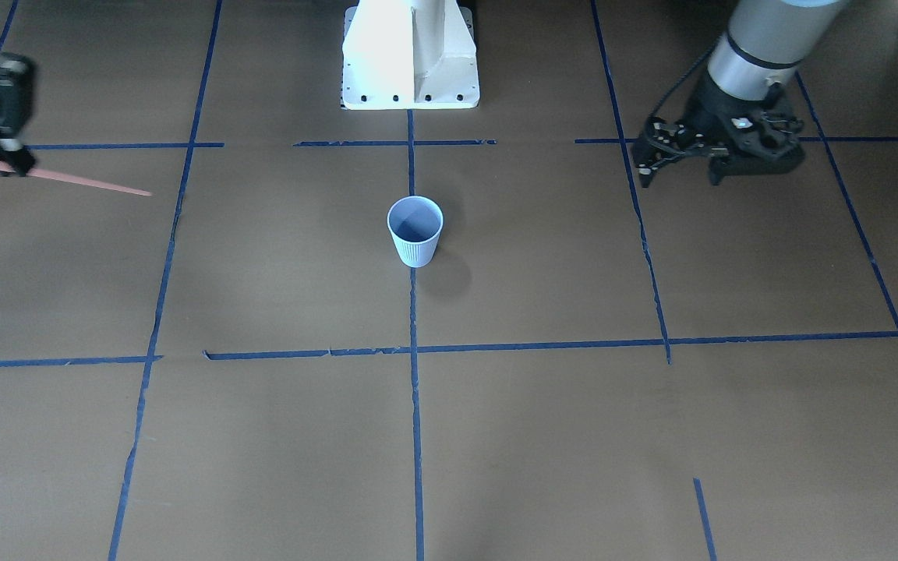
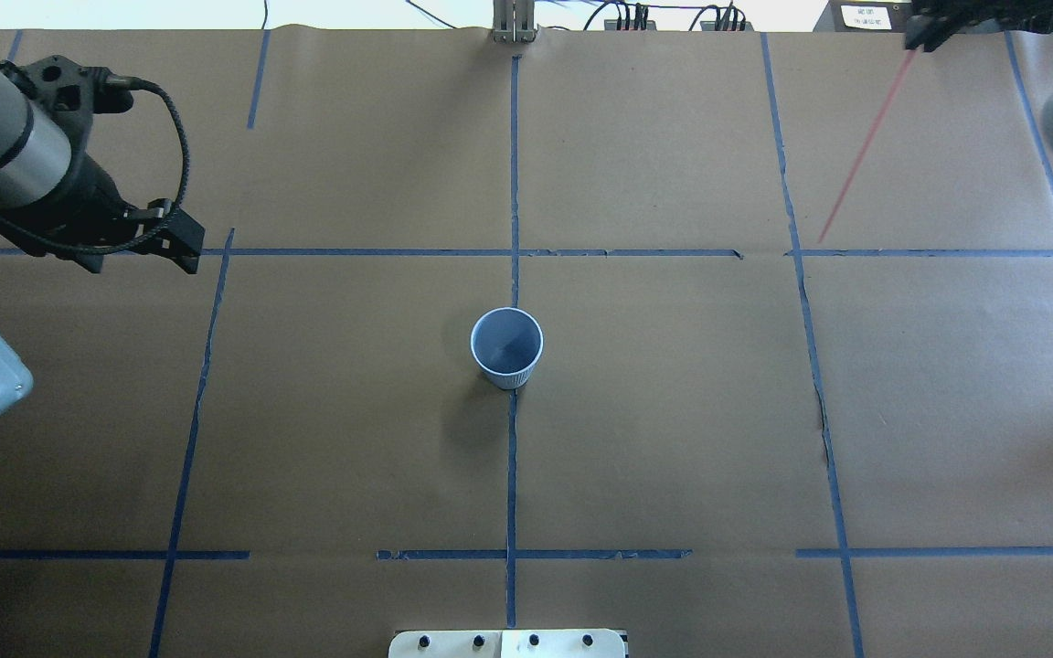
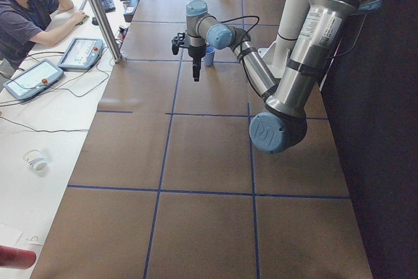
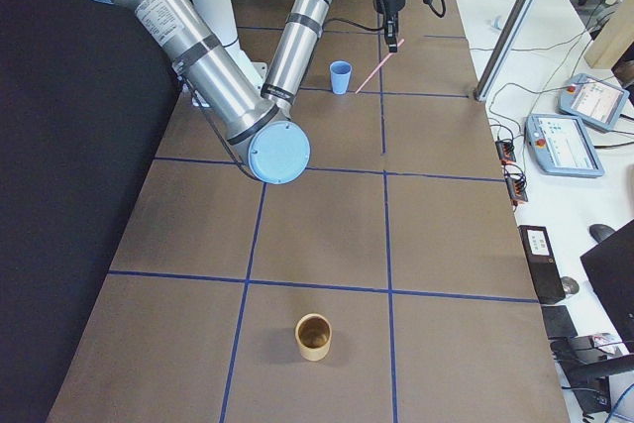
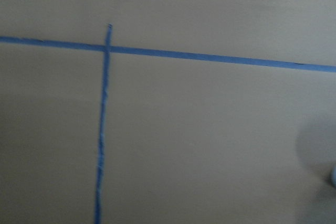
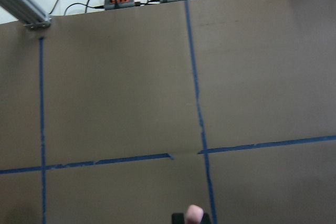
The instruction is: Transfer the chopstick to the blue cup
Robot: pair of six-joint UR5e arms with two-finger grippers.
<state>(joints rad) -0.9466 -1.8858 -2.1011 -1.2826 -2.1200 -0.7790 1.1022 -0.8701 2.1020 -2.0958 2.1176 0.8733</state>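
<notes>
The blue cup stands upright and empty at the table's middle, on a tape line; it also shows as the blue cup. My right gripper is far off to the robot's right and is shut on the thick end of the pink chopstick. The chopstick hangs above the table, slanting down with its thin tip toward the cup, well short of it. Its butt end shows between the fingers in the right wrist view. My left gripper hovers open and empty on the robot's left, away from the cup.
A brown cup stands at the table's end on the robot's right. The robot's white base sits behind the blue cup. Blue tape lines grid the brown paper. A person sits at a side desk with tablets.
</notes>
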